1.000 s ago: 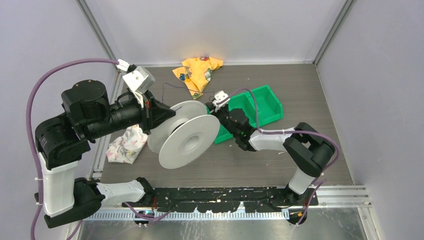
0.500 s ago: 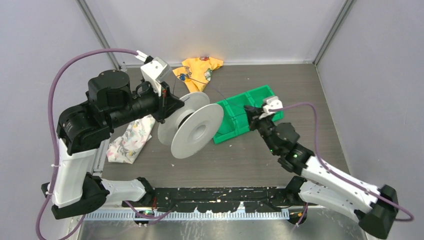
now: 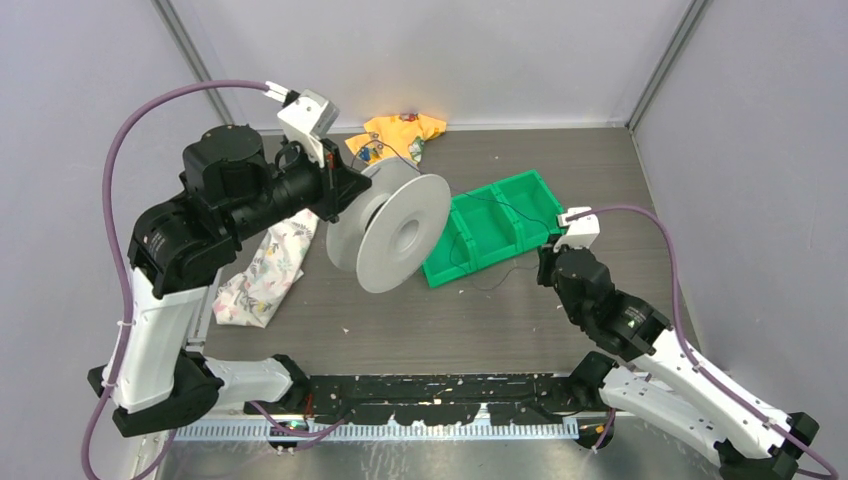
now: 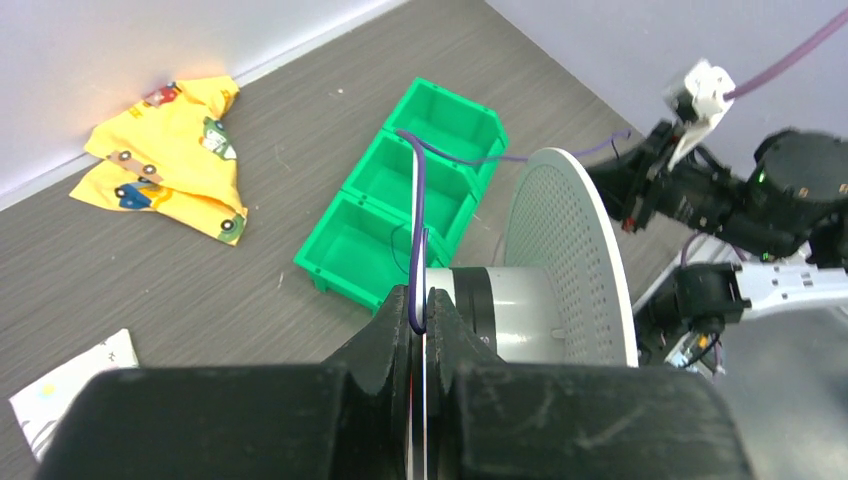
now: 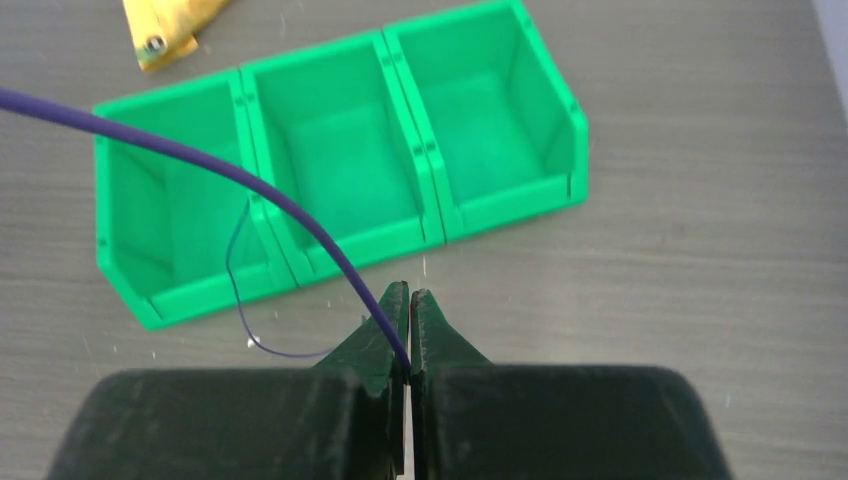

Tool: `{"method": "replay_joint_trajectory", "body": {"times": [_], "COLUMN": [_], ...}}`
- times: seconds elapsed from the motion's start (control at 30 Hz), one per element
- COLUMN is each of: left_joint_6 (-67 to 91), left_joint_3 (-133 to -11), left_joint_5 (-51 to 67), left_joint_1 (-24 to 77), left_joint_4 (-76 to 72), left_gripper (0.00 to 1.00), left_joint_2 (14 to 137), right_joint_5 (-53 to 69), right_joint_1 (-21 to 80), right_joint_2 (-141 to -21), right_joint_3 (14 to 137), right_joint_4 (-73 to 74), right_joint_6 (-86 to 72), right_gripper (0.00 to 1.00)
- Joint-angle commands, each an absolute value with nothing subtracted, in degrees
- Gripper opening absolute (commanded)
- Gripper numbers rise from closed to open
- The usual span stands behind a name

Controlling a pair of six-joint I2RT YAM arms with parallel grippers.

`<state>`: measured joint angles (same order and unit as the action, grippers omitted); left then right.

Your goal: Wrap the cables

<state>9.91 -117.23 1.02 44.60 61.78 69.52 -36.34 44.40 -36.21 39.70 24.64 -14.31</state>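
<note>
Our left gripper point(image 4: 421, 300) is clamped on the rim of the big pale-grey plastic spool point(image 3: 395, 235) — the thin dark purple cable point(image 5: 300, 225) runs from there across the green three-compartment bin point(image 5: 510, 205) into our right gripper point(image 5: 409, 300), pinched tight on it.

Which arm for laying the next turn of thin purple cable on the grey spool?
Right, likely. The right tool is shut on the thin dark purple cable, drawn across the green three-compartment bin. The left tool is clamped on the pale grey plastic spool.
</note>
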Motion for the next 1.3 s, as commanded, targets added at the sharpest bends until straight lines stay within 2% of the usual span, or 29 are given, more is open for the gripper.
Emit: {"method": "replay_joint_trajectory", "body": {"times": [0.0, 0.17, 0.43, 0.73, 0.9, 1.07, 1.27], "left_joint_6": [13.1, 14.8, 23.3, 28.7, 28.2, 24.5, 10.3], "left_joint_3": [-117.4, -113.7, -107.8, -98.1, -92.0, -83.8, -85.1], "left_joint_5": [-1.4, -6.0, -12.0, -27.9, -35.1, -43.3, -51.7], "left_joint_1": [42.1, 40.6, 38.6, 37.4, 37.4, 38.6, 42.5], "left_joint_4": [51.2, 45.2, 32.6, 17.5, 8.7, -5.1, -7.6], "left_gripper": [0.0, 0.0, 0.0, 0.0, 0.0, 0.0, 0.01], "left_joint_2": [68.1, 65.8, 64.6, 66.3, 68.0, 69.2, 75.9], "right_joint_5": [-34.2, -29.5, -23.2, -25.1, -29.1, -29.5, -18.1], "right_joint_1": [44.2, 44.3, 45.6, 54.1, 60.4, 63.1, 64.8], "right_joint_2": [-36.8, -37.4, -52.1, -55.9, -58.4, -64.0, -62.1], "right_joint_3": [39.9, 37.5, 42.0, 45.8, 52.4, 64.3, 75.1], "right_joint_4": [33.7, 34.1, 35.5, 34.7, 37.8, 44.4, 44.0], "right_joint_6": [-25.2, -28.2, -29.5, -27.8, -25.7, -18.0, -4.7], "right_gripper": [0.0, 0.0, 0.0, 0.0, 0.0, 0.0, 0.0]}}
